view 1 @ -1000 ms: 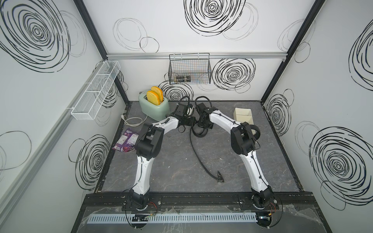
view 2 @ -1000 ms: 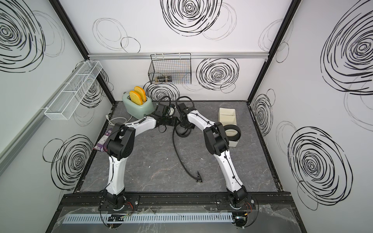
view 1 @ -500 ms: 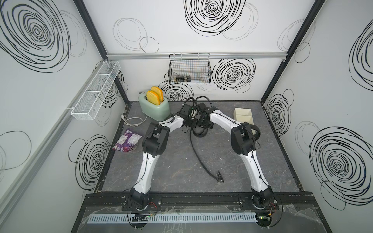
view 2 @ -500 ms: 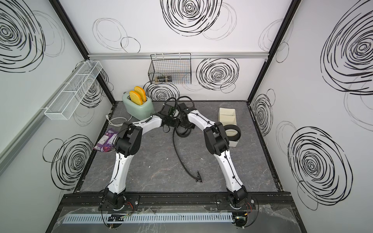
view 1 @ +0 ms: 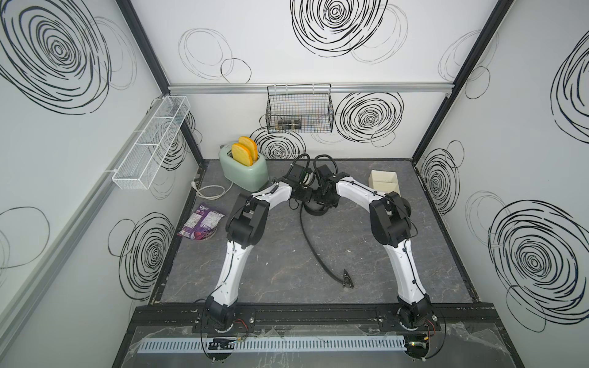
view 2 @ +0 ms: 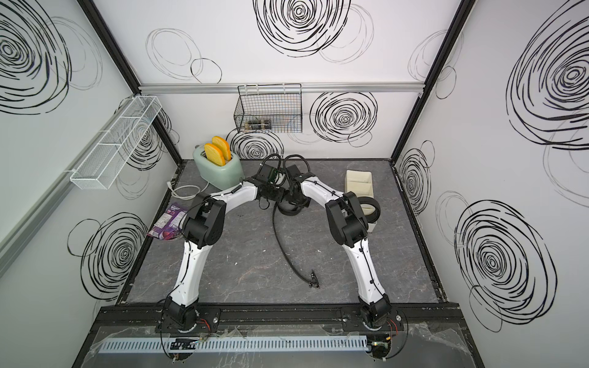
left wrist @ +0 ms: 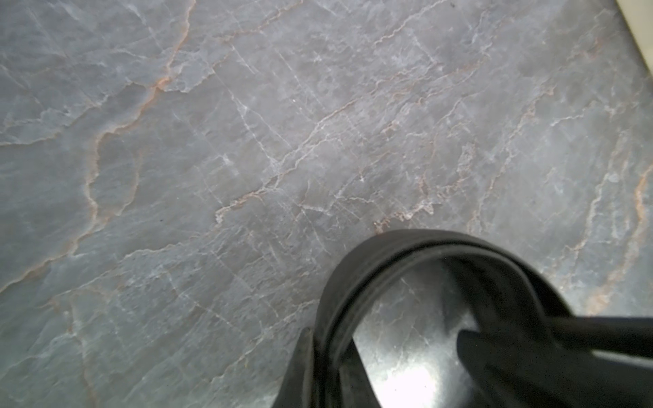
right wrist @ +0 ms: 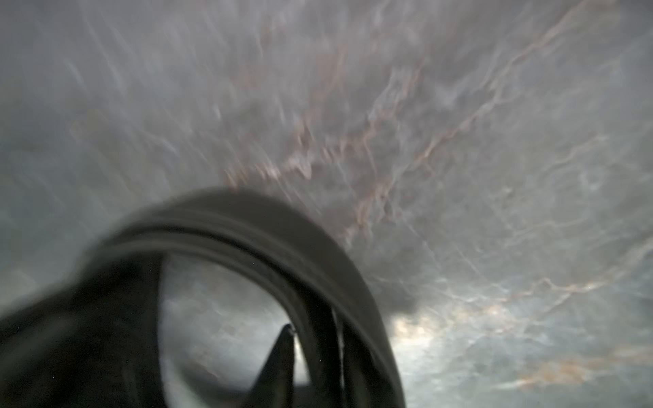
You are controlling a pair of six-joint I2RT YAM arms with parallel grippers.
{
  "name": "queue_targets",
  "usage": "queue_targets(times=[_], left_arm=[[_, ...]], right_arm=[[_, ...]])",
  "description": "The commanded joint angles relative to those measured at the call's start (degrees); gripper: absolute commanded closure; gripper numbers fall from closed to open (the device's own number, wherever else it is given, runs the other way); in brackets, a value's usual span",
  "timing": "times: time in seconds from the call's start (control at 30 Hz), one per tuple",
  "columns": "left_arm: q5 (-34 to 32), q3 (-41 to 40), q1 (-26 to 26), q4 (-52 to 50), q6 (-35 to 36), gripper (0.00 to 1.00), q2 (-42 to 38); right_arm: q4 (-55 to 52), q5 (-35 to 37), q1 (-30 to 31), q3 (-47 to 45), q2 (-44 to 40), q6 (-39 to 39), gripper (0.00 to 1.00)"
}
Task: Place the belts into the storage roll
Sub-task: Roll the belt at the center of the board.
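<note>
Grey marbled tabletop [view 1: 287, 255] inside white walls with black spirals. At the far middle of it, both arms bent down together over one black coil.

For the left gripper [left wrist: 328, 367]: seems clenched on the wall of the loose belt [left wrist: 406, 243], with one dark finger [left wrist: 296, 371] outside the loop and a thinner one just inside. Judged so from the left wrist view only.

For the right gripper [view 1: 323, 200]: impossible to tell whether released or clenched. In the blurred right wrist view, only one fingertip [right wrist: 282, 353] inside the same loop, close to the strap layers.

Around the two grippers, only a few turns of this belt rolled up. From the coil, a long unrolled tail across the table toward the robot's base, ending at the small buckle [view 1: 346, 282]. Well apart from the storage roll [view 1: 384, 181] as yet, on its left-arm side.

Inside the storage roll itself, in a top view, already one rolled belt [view 2: 369, 208], standing at the near end as far as visible. Exact compartment hard to tell behind the right arm's elbow.

So, as a judgement: about half done. Left to do: finish rolling the tail, carry the coil over to the storage roll, put it down into a free compartment.
</note>
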Motion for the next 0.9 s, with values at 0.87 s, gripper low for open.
queue_targets(times=[0.87], left_arm=[[-21.4, -34.0, -2.1, 3.7, -2.0, 1.00, -18.8]], right_arm=[[47.0, -35.4, 21.9, -61.3, -38.9, 6.9, 0.38]])
